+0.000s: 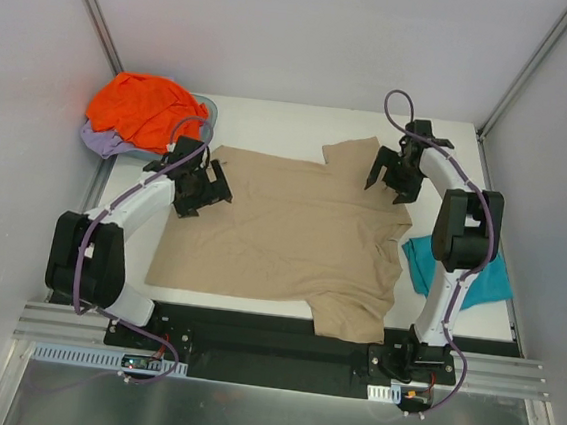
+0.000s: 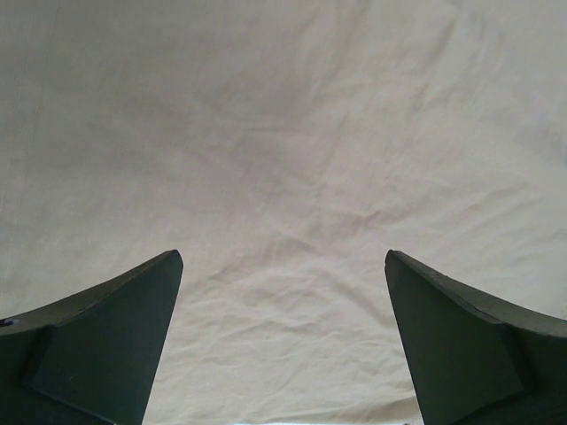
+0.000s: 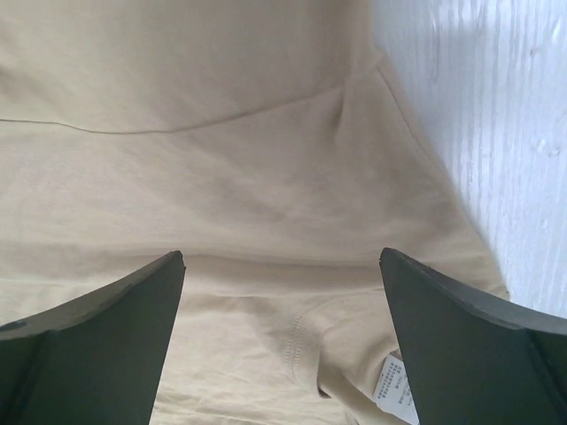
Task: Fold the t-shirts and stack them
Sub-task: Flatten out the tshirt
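You have the tan t-shirt (image 1: 282, 232) spread flat across the middle of the table (image 1: 272, 121). It lies sideways, with its hem to the left and its neck to the right, one sleeve pointing far and the other near. That lay suits a lengthwise fold, since each arm gets one end of the far edge.

Your left gripper (image 1: 206, 187) hangs over the far-left hem corner. Its fingers are spread wide with only bare, lightly creased cloth between them. Your right gripper (image 1: 393, 173) sits over the far sleeve and shoulder, equally spread and holding nothing. I judge both are lined up to pinch that far edge, though neither has closed yet.

The orange shirt (image 1: 138, 106) lies heaped on the lavender shirt (image 1: 100, 140) in the basin (image 1: 208, 105) at the far left. The teal shirt (image 1: 421, 261) lies folded flat on the right, partly behind the right arm.

The only writing is on a small white care tag (image 3: 394, 390) at the neck, seen from the right wrist. Its print is too small to read, and no brand shows anywhere.
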Robot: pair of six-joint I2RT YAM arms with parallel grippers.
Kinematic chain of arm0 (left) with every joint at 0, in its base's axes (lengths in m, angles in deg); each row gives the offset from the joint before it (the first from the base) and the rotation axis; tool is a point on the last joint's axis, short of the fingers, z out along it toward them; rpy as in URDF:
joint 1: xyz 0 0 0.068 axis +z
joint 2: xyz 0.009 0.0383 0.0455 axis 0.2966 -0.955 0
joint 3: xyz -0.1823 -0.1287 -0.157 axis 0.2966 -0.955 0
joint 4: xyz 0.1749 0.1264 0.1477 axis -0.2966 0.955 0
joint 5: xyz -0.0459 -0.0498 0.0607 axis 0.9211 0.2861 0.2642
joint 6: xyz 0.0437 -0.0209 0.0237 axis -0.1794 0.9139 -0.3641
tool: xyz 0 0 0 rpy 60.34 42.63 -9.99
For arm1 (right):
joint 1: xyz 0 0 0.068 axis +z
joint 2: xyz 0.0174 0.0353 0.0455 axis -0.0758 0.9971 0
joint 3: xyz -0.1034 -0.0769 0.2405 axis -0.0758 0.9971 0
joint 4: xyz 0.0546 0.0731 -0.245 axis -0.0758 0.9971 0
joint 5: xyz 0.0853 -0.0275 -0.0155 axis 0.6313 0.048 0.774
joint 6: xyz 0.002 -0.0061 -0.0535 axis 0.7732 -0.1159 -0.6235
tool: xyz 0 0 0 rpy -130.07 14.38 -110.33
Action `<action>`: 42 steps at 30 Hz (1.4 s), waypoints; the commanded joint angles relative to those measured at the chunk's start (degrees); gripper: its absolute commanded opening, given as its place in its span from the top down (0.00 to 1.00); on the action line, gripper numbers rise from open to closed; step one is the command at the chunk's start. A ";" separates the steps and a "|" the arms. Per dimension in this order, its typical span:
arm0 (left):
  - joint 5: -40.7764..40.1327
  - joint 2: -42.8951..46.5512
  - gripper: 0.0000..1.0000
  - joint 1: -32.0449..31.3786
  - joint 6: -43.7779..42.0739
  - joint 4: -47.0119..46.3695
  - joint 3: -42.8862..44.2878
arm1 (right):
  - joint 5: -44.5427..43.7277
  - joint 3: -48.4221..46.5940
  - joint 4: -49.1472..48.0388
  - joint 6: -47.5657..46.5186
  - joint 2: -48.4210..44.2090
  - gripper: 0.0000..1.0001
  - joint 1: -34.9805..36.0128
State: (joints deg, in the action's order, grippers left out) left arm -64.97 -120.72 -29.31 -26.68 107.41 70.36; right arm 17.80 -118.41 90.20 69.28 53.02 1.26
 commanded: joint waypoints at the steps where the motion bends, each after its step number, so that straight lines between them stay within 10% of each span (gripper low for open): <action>1: 1.28 -3.57 0.01 -0.69 -2.52 -1.40 5.84 | -0.04 -2.73 0.95 -1.95 -1.50 0.03 1.24; 28: 9.72 -38.20 0.01 -0.78 -5.42 1.85 38.26 | 4.10 -39.72 12.46 -0.29 26.71 0.03 -2.97; 42: 4.35 -36.71 0.01 -1.22 -7.79 2.91 46.71 | 23.87 -30.61 1.30 -11.80 14.96 0.03 -4.55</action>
State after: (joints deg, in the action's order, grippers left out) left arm -59.31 -157.88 -29.96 -32.10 110.01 111.69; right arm 33.54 -152.12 95.12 62.61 76.39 -4.31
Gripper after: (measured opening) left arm 0.993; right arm 0.967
